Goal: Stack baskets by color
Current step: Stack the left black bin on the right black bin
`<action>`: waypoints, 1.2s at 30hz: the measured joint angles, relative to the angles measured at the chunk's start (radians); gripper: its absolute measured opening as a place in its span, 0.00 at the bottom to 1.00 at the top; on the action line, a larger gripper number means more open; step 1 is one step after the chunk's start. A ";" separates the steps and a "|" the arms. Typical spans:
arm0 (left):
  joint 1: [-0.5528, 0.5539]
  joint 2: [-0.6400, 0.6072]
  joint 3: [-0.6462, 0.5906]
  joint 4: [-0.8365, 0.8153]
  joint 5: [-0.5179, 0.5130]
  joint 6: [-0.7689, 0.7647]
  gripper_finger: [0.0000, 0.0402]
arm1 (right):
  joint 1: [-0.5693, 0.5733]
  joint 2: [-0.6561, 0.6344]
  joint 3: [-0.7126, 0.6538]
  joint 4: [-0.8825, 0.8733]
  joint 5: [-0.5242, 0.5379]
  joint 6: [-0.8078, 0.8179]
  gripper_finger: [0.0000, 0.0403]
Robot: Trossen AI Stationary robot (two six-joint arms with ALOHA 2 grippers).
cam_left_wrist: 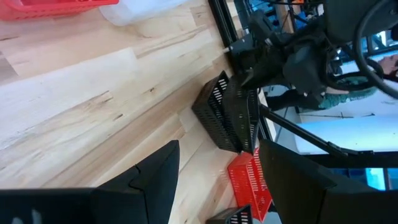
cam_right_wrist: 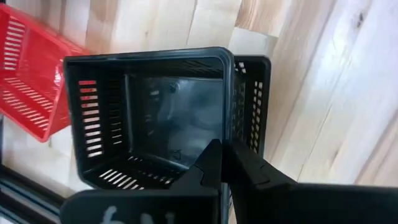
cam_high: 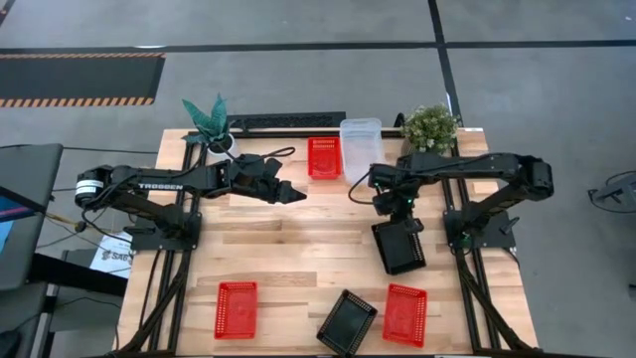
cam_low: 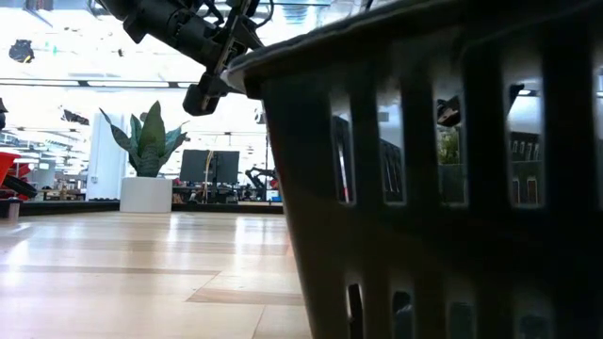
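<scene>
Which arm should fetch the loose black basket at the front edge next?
Right, probably. Its tool is already at the black pair, and the loose black basket lies just in front of that pair. The left tool hangs open farther back, toward the left.

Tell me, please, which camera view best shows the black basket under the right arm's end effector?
The right wrist view: the black basket fills it, open side up. The high view shows it small, the left wrist view edge-on; the low view shows another basket.

Glossy plastic black mesh basket (cam_right_wrist: 149,112) on seemingly matt wooden table (cam_high: 298,249).
</scene>
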 joint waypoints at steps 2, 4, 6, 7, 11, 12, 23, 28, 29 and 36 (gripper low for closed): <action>0.000 0.000 0.000 0.001 0.000 -0.002 0.52 | 0.008 0.012 0.000 0.008 0.000 -0.007 0.07; 0.000 0.000 0.000 0.002 -0.001 -0.006 0.52 | 0.011 0.024 0.001 0.005 -0.001 -0.018 0.07; 0.000 0.000 0.000 0.002 -0.002 -0.008 0.52 | 0.018 0.044 0.000 0.006 0.000 -0.030 0.08; 0.000 0.000 0.000 0.003 -0.002 -0.009 0.52 | 0.021 0.053 0.000 0.006 0.000 -0.037 0.08; 0.000 0.000 0.000 0.003 -0.002 -0.011 0.52 | 0.022 0.090 0.000 0.012 0.000 -0.058 0.14; 0.000 0.000 0.000 0.003 -0.002 -0.015 0.52 | 0.021 0.096 0.000 0.018 0.000 -0.059 0.16; 0.000 0.000 0.000 0.007 0.001 -0.023 0.52 | 0.003 0.056 0.113 -0.012 0.007 0.043 0.47; 0.002 -0.017 0.000 0.008 0.001 -0.006 0.52 | -0.047 -0.041 0.140 -0.068 0.031 0.393 0.50; 0.002 -0.018 0.000 0.015 -0.002 0.001 0.52 | -0.048 -0.062 0.131 -0.065 0.050 0.450 0.50; 0.002 -0.017 0.000 0.001 0.004 0.016 0.52 | 0.044 -0.176 -0.029 0.072 0.088 0.662 0.42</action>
